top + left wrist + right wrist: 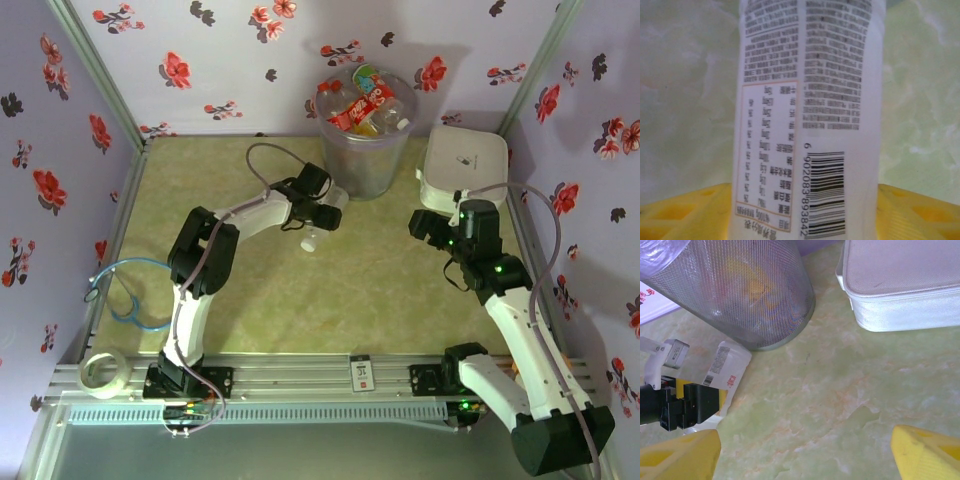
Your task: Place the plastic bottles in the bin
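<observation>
Top view: L claw clamped on 1 white-label bottle, over green table, just beside bin (its near-left side). Bottle not in bin yet. L wrist cam: barcode label close up, yellow fingers either side. Bin at far centre, heaped w/ red-label bottles plus 1 yellow. R claw spread wide, holding nothing, over bare table near white box; box sits right of bin. Tape roll at near-left corner.
</observation>
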Tool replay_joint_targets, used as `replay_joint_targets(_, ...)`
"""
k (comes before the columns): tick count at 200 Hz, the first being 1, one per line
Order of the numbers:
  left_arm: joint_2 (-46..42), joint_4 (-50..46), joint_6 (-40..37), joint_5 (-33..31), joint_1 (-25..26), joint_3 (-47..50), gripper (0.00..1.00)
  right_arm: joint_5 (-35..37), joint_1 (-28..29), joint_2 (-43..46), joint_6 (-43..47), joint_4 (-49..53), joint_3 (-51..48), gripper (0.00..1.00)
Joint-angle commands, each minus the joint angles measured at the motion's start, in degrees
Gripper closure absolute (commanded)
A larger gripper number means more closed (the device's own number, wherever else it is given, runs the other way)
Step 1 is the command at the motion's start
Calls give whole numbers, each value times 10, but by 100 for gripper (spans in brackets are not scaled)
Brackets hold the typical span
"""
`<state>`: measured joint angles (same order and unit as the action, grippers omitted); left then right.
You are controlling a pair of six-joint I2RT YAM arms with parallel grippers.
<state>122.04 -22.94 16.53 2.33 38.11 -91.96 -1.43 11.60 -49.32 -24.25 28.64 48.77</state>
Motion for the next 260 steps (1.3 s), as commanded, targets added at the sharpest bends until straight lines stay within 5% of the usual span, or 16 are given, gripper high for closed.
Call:
replay_joint_targets(1,5,-13,-1,-6,4,11,35,9,-4,-2,-1,0,-1,11)
replay_joint_targets(50,-29,-4,-3,-6,5,46,44,8,-3,-24,-9,1,4,11)
replay_joint_targets(81,-107,30,-8,8,3,111,43,-68,0,-57,-73,-70,-10,11)
replay_joint_targets(149,-295,306,42,140,-15,356,44,-110,130,-213,-182,-281,14,6)
replay_joint_targets(260,-326,388,106,192,-15,380,44,-136,194,-384,-165,-345,104,4)
